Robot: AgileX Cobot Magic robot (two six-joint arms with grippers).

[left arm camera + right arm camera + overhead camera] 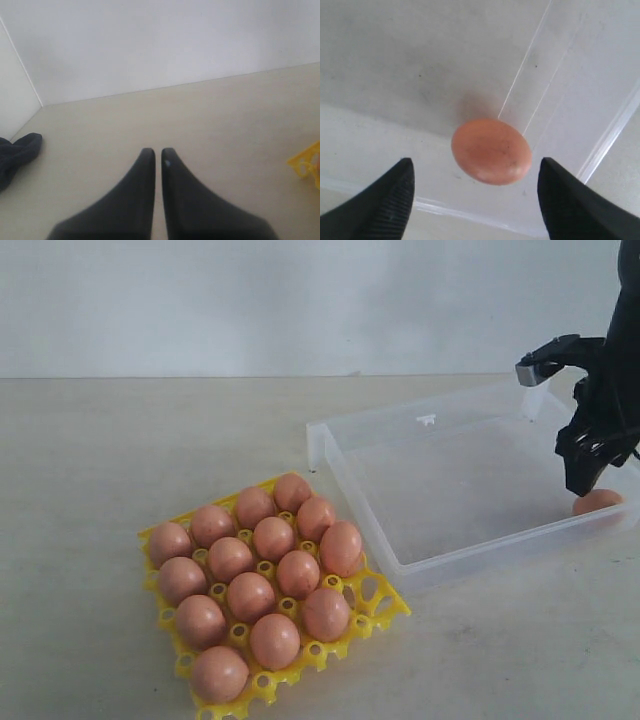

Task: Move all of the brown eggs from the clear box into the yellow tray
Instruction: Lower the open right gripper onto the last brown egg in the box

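brown egg (491, 151), last in the clear box (440, 560), lies centred below the right gripper (475, 161), fingers wide open and empty; its long axis runs across their gap.

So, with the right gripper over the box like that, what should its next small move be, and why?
Probably lower the right gripper straight down and close on the brown egg. Its jaws stand open with the egg centred between them in the wrist view. This is the only egg lying in the clear box, and it is not yet gripped.
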